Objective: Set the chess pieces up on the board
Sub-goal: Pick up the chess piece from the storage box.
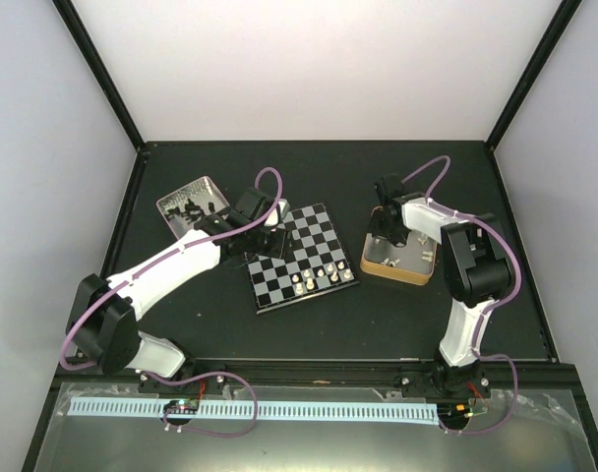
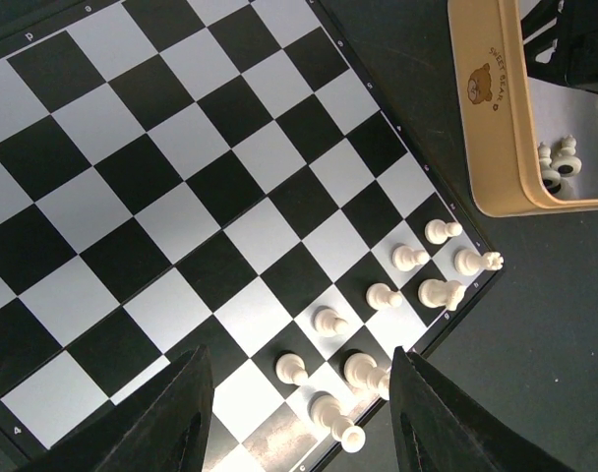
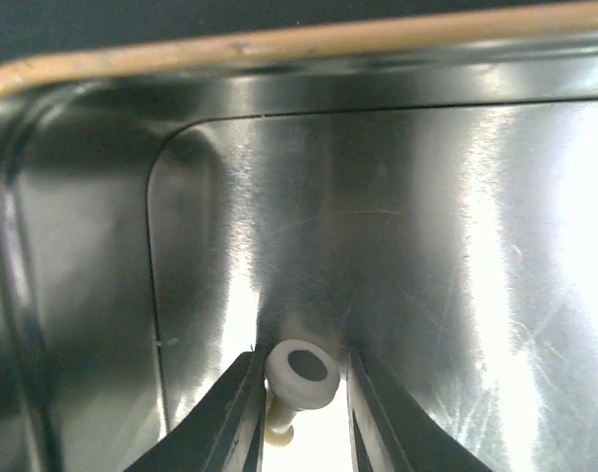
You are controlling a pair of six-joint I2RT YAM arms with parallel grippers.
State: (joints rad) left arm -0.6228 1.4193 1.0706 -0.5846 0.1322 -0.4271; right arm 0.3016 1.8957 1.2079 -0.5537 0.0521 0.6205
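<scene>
Shows a smooth, glossy board (image 2: 181, 157) carrying cream-white chess pieces (image 2: 328, 320) of shiny plastic look. Reveals brushed, mirror-bright metal, finely scratched, inside the matt tan box (image 3: 279, 41). Sets both on a matt black table (image 2: 545, 334).

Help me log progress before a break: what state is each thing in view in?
chessboard: flat, partly set, white only.
white pieces: upright, clustered at one board corner.
tan box: open, more white pieces inside.
tray: holds black pieces.
left gripper: open, empty, above the chessboard.
right gripper: inside the tan box, fingers flanking a white piece; grip unclear.
</scene>
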